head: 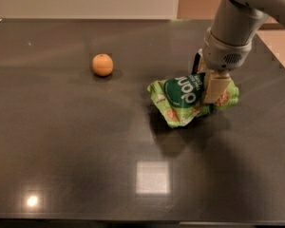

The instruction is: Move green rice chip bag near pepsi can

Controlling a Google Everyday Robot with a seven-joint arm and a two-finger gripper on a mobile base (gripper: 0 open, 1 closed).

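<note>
The green rice chip bag is crumpled, with its dark green oval facing up. It sits right of the table's centre, with a shadow under it. My gripper comes down from the upper right and is shut on the bag's right part; one tan finger shows on top of it. The pepsi can is almost wholly hidden behind my wrist; only a dark sliver shows just behind the bag.
An orange fruit lies on the dark glossy table, left of the bag. The table's right edge runs close behind the arm. Ceiling lights reflect near the front.
</note>
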